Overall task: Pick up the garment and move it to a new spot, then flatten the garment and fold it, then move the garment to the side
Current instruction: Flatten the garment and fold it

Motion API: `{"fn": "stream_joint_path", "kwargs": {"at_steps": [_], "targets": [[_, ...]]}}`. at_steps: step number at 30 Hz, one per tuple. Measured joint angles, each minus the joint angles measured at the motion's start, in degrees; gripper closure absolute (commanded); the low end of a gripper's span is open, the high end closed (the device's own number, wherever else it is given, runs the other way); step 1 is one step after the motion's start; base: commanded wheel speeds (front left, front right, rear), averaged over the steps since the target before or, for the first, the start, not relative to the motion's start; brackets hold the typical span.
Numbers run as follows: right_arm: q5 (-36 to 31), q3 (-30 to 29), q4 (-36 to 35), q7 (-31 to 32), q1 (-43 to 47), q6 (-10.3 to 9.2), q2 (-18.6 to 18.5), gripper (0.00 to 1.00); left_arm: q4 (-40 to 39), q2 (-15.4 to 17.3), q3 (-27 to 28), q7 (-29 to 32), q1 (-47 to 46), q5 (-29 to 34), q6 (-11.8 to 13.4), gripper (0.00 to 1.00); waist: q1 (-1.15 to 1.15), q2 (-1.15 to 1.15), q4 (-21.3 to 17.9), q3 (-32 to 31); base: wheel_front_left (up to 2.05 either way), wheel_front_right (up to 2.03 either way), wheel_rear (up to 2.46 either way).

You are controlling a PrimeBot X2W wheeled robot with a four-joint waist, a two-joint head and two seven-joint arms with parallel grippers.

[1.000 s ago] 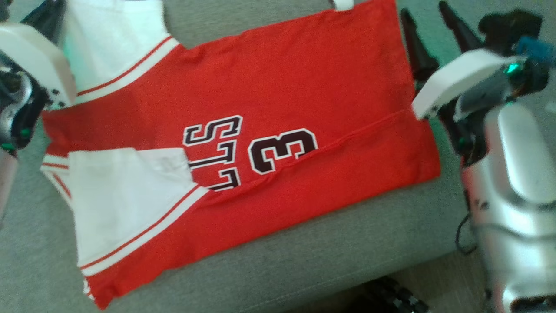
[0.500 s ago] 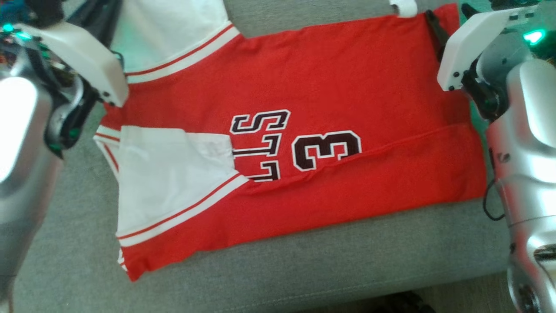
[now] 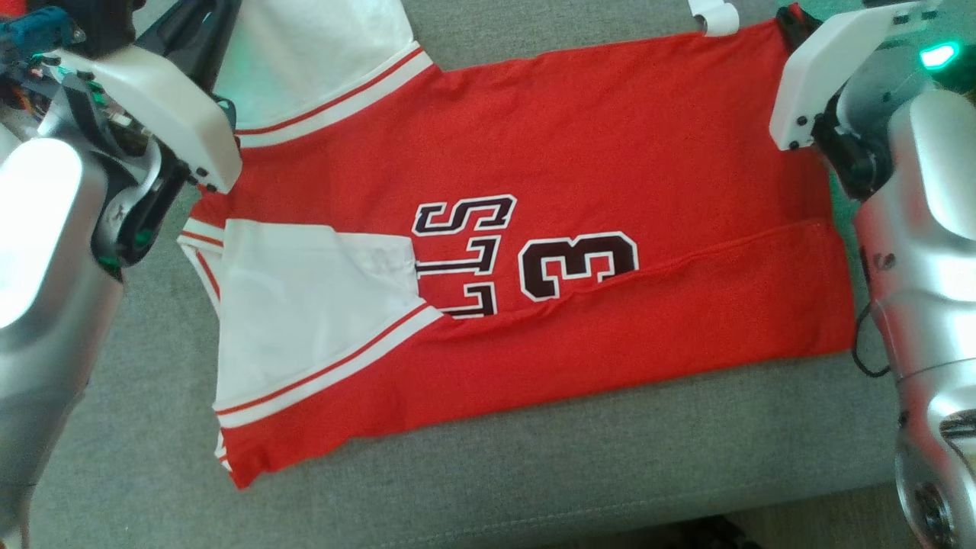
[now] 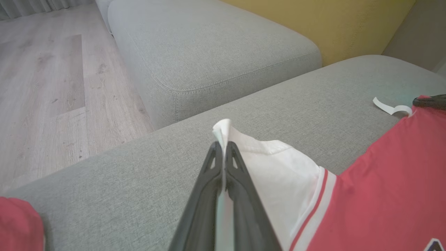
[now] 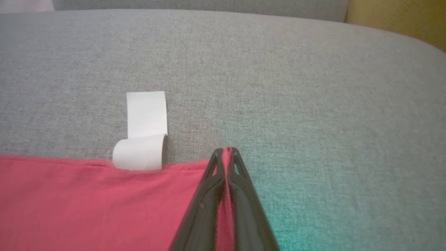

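Note:
The garment point(image 3: 579, 152) is a red jersey with white sleeves and dark lettering, spread on a grey sofa cushion point(image 3: 534, 473), its near long edge folded over. My left gripper point(image 4: 223, 148) is shut on the tip of the far white sleeve point(image 4: 278, 170). At the garment's far red corner point(image 5: 104, 202) my right gripper point(image 5: 226, 150) is shut, with red cloth pinched between its fingers. In the head view both arms flank the garment, the left gripper point(image 3: 206, 30) at the top left and the right gripper point(image 3: 789, 19) at the top right.
A white care tag point(image 5: 144, 130) curls out from the garment's far hem. Another grey cushion point(image 4: 209, 52) lies beyond, with a yellow backrest point(image 4: 331, 24) and wooden floor point(image 4: 45, 87) to the side. The cushion's front edge point(image 3: 686, 526) runs near the bottom.
My right gripper has closed on the garment's far red corner; a second ago its fingers stood apart beside the hem. The head camera has shifted, moving the whole picture.

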Motion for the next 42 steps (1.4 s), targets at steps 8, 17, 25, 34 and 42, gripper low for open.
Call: {"fn": "stream_joint_path", "kwargs": {"at_steps": [8, 17, 25, 34, 42], "targets": [[2.42, 4.89, -0.13, -6.50, 0.54, 0.00, -0.71, 1.00, -3.55, 0.94, 0.41, -2.67, 3.33, -0.93, 0.58, 1.00, 0.00, 0.00, 0.09, -2.76, 0.00, 0.00, 0.00], [8.62, 10.18, -4.39, -10.49, 9.59, 0.00, -5.84, 1.00, -13.23, 3.12, 0.65, -5.55, 16.17, -2.79, 4.16, 1.00, -0.01, 0.00, 1.23, -8.74, 0.00, 0.00, 0.00], [13.86, 12.29, -11.07, -12.91, 19.39, 0.00, -8.61, 1.00, -19.14, 3.74, 0.71, -8.56, 28.67, -4.82, 8.43, 1.00, -0.02, 0.00, 2.38, -14.43, 0.00, 0.00, 0.00], [14.03, 8.51, -14.13, -13.40, 26.99, 0.00, -9.18, 1.00, -16.66, 1.24, 0.14, -14.33, 37.92, -6.42, 10.16, 1.00, -0.01, 0.00, 2.90, -17.32, 0.00, 0.00, 0.00], [11.91, 6.34, -14.54, -14.77, 30.25, 0.00, -8.26, 0.51, -11.03, -1.69, -0.49, -19.80, 41.59, -6.65, 10.16, 0.77, 0.00, 0.00, 2.73, -18.55, 0.00, 0.00, 0.00]]}}
